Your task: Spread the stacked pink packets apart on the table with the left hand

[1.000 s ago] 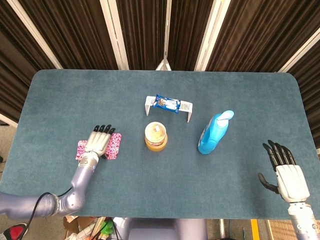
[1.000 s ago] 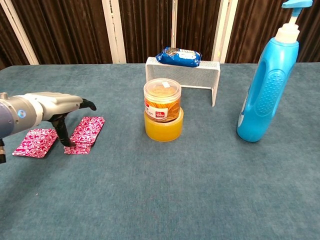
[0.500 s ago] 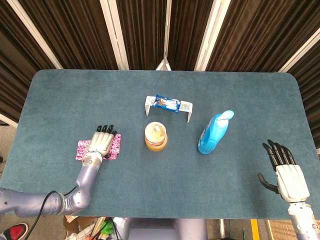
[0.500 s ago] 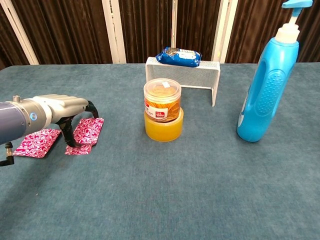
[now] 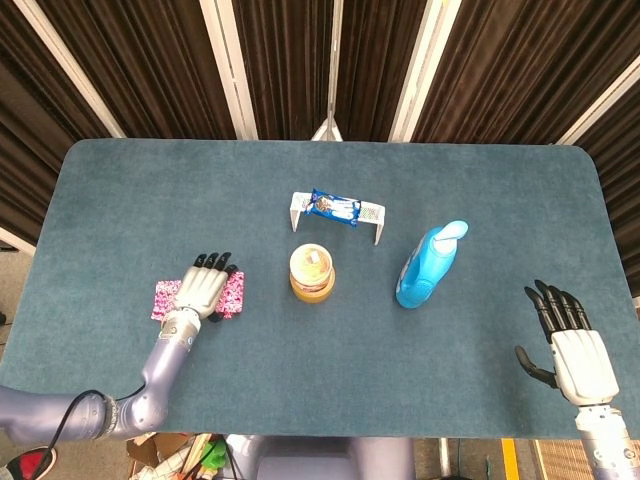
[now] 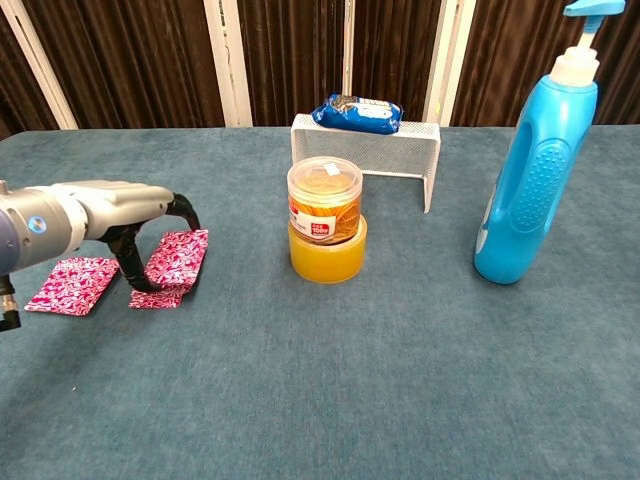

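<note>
My left hand (image 5: 203, 285) lies over the pink packets at the table's left front, its dark fingers arched down onto them. In the chest view the left hand (image 6: 118, 214) presses its fingertips (image 6: 133, 278) on a packet (image 6: 183, 254) that overlaps a lower one (image 6: 163, 298). A third pink packet (image 6: 72, 284) lies flat and apart to the left. From the head view one packet (image 5: 163, 298) shows left of the hand and another (image 5: 236, 293) to its right. My right hand (image 5: 572, 345) hovers at the front right, fingers spread, holding nothing.
A jar stacked on a roll of yellow tape stands mid-table, close to the right of the packets. Behind them is a white mesh rack (image 6: 385, 150) with a blue snack pack (image 6: 357, 113) on top. A tall blue pump bottle (image 6: 535, 170) stands to the right.
My left hand has shifted slightly to the right. The right hand has not moved.
</note>
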`<control>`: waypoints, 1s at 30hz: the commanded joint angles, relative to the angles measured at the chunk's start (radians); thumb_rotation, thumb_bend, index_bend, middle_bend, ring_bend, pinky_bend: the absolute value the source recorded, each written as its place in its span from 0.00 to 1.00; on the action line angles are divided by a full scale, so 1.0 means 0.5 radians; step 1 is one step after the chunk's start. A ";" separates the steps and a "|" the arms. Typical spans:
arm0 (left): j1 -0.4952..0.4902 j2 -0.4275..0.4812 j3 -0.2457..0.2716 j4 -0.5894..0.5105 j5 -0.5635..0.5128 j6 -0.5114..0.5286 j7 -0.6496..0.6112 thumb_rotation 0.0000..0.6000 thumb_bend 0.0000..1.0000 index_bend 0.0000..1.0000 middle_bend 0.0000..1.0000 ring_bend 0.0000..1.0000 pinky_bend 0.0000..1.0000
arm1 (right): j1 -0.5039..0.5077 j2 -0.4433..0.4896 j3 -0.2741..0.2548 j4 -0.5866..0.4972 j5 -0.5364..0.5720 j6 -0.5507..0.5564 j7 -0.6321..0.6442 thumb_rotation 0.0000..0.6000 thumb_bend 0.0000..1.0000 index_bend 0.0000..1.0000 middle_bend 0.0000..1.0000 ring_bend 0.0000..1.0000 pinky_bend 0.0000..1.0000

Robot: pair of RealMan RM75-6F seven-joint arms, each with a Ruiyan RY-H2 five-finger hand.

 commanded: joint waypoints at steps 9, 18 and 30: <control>-0.021 -0.016 0.050 -0.174 0.206 -0.013 -0.042 1.00 0.47 0.52 0.00 0.00 0.00 | -0.003 -0.004 0.003 0.001 0.003 0.006 -0.009 1.00 0.36 0.00 0.00 0.00 0.09; -0.108 -0.189 0.073 -0.068 0.060 -0.024 0.091 1.00 0.30 0.18 0.00 0.00 0.00 | -0.003 0.002 0.008 0.004 0.008 0.009 0.013 1.00 0.36 0.00 0.00 0.00 0.09; -0.011 0.085 0.008 -0.277 0.192 0.084 -0.125 1.00 0.15 0.00 0.00 0.00 0.00 | -0.005 0.000 0.008 0.013 0.005 0.014 0.003 1.00 0.36 0.00 0.00 0.00 0.09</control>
